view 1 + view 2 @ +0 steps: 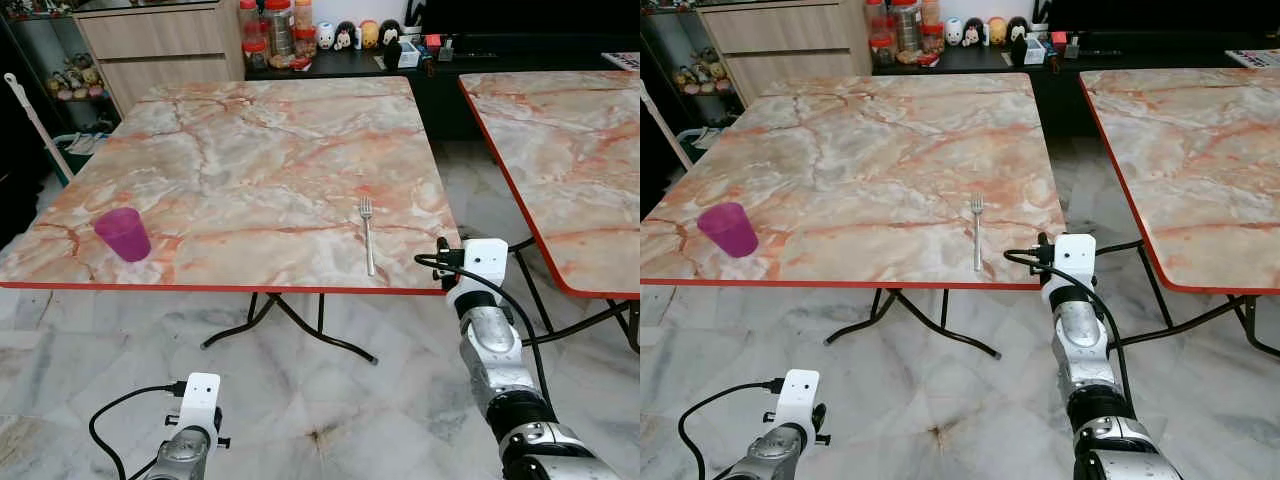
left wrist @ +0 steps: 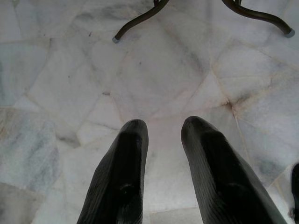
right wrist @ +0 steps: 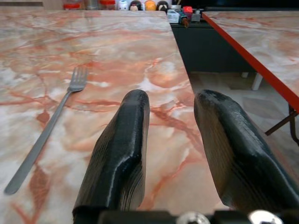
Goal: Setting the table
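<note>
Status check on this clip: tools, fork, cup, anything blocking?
Right tool open at table near edge, beside fork. Left tool open, low over floor. Purple cup upright, near-left corner. Nothing blocking.

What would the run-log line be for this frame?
table: fork near edge, cup left corner | right gripper: open, empty, at edge beside fork | left gripper: open, low over floor

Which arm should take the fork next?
Right. The right gripper is raised at the table's near edge, open, with the fork just to its left. The left gripper hangs low over the floor, well below the tabletop.
</note>
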`<state>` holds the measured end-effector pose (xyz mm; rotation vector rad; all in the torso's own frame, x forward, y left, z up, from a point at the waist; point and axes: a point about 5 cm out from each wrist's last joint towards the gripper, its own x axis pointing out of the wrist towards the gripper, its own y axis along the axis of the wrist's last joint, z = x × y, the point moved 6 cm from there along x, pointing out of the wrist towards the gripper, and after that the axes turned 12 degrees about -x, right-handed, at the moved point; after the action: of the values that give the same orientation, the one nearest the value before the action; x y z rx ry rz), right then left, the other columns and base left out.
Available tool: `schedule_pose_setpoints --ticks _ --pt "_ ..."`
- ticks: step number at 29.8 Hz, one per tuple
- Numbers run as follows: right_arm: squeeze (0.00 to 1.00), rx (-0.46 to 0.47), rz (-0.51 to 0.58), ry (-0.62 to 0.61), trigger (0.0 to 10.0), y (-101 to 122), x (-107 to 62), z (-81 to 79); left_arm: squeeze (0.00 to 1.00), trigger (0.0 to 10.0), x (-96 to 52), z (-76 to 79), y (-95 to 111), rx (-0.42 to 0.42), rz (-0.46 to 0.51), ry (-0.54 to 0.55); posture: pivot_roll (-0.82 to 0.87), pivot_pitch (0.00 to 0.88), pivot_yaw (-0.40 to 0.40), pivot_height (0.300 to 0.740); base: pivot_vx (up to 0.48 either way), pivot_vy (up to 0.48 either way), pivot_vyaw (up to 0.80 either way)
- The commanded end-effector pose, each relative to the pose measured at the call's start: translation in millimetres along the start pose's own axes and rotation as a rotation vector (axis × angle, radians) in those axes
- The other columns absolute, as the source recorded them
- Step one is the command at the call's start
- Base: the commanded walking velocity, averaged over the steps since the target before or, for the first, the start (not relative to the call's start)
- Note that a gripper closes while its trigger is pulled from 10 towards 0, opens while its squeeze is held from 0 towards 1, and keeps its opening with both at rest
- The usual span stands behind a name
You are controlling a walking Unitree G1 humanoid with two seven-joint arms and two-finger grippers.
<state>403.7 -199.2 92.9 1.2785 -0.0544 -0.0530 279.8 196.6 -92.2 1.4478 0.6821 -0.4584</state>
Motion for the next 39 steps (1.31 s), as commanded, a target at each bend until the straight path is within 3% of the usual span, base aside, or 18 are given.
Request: schedule_pose_setpoints --ticks 1,9,20,33,39 --pt "0.0 0.01 -0.001 -0.021 10.0 4.9 5.5 5.4 0.0 10.0 0.1 -1.8 0.5 -0.004 0.001 0.005 -0.06 0.032 0.048 0.74 0.0 0.311 0.0" --pt "0.0 0.031 -0.039 -0.063 10.0 4.0 11.2 17.0 0.0 10.0 -0.3 -2.5 -1.2 0.001 -0.002 0.007 -0.06 0.011 0.046 0.74 0.0 0.313 -0.24" --pt "0.0 0.03 -0.024 -0.069 10.0 7.2 12.3 16.1 0.0 10.0 -0.7 -4.5 -2.3 0.007 -0.002 0.01 -0.06 0.01 0.047 0.74 0.0 0.387 -0.15" --pt "0.0 0.034 -0.024 -0.082 10.0 6.0 11.5 18.4 0.0 10.0 -0.8 -5.3 1.5 0.007 0.019 -0.001 -0.05 0.025 0.052 0.74 0.0 0.0 0.0" --pt "0.0 0.047 -0.022 -0.081 10.0 6.6 11.9 18.1 0.0 10.0 -0.7 -6.0 2.1 0.009 0.022 0.005 -0.05 0.029 0.052 0.74 0.328 0.0 0.0"
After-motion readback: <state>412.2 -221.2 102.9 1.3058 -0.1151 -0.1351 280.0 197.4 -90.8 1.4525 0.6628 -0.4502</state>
